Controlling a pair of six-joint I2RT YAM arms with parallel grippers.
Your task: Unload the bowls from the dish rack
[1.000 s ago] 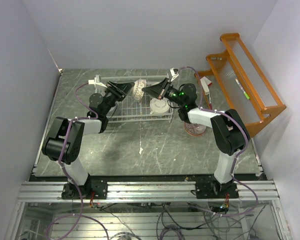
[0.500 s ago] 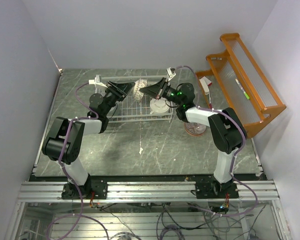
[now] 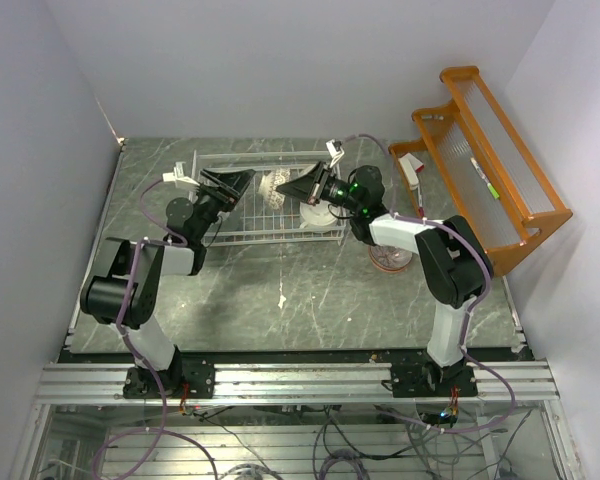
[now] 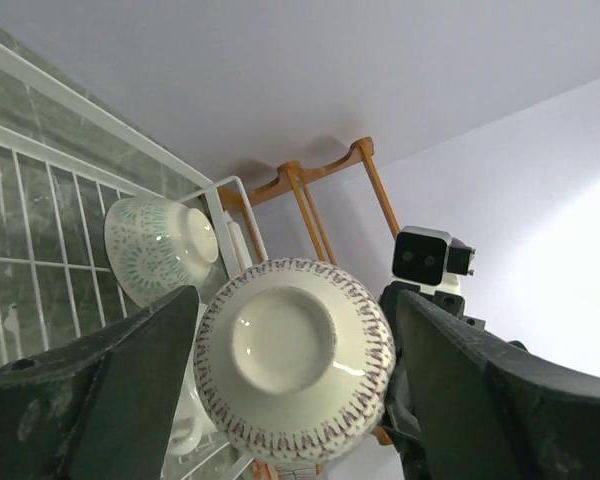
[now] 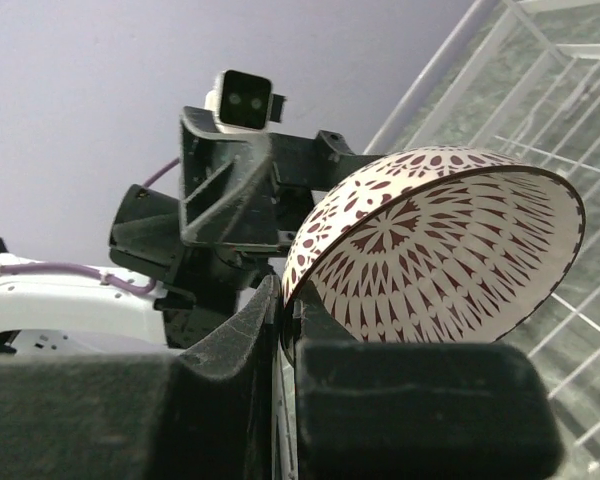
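The right gripper (image 5: 283,315) is clenched on the rim of the patterned bowl (image 5: 440,250), holding it tilted above the dish rack (image 3: 280,238) so that it clears the wires. The left gripper (image 4: 295,298) is spread either side of the bowl's base, having just released it to the right gripper; whether it touches, I cannot tell. A green-patterned bowl (image 4: 160,250) lies inside the dish rack.
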